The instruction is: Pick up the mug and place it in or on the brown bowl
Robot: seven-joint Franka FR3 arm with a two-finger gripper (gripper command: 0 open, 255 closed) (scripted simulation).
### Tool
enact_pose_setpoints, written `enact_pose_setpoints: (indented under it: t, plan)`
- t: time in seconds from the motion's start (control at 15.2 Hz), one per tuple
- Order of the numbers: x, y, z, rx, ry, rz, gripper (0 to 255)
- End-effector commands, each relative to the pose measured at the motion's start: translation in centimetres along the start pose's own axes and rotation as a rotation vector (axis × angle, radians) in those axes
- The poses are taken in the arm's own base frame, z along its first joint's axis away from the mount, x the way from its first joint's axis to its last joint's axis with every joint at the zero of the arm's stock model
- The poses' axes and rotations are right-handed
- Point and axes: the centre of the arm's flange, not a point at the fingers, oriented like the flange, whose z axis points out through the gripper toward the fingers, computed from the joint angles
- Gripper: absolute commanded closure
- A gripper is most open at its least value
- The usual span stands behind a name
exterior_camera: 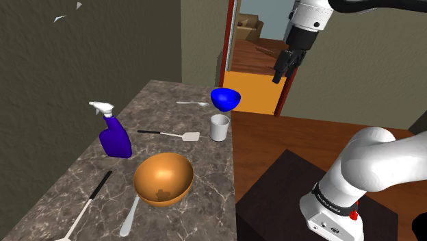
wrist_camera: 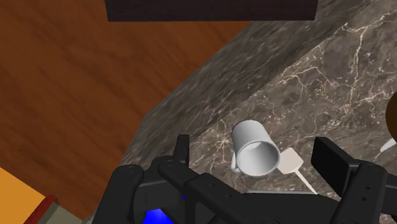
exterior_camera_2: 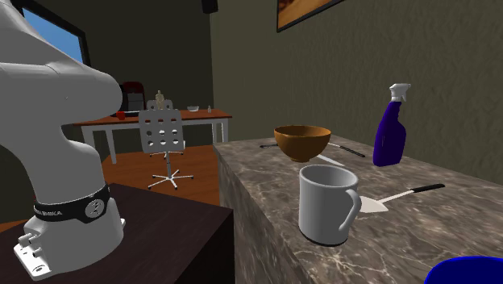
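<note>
Wrist view says we're barely started: our all-black two-finger gripper [exterior_camera: 278, 77] hangs with fingers spread wide on nothing, the plain white mug [wrist_camera: 254, 149] sits upright on the marbled stone counter [exterior_camera: 68, 181] well below it, ungrabbed, and the round brown bowl [exterior_camera: 163, 178] waits farther off.

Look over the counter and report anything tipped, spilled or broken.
Nothing stands out. The mug, brown bowl and spray bottle all stand upright on the counter, with no spill. The mug does sit close to the counter's edge.
</note>
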Motion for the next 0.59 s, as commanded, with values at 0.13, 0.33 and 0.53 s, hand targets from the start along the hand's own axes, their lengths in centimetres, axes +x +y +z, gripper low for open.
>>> enact_pose_setpoints:
  t: [0.13, 0.33, 0.53]
  plan:
    - [1.6, -1.1, 2.0, -0.006, -0.01, -0.015, 0]
    - [3.9, -2.7, 5.0, -0.015, -0.024, -0.037, 0]
    - [6.1, -4.3, 8.1, -0.025, -0.038, -0.06, 0]
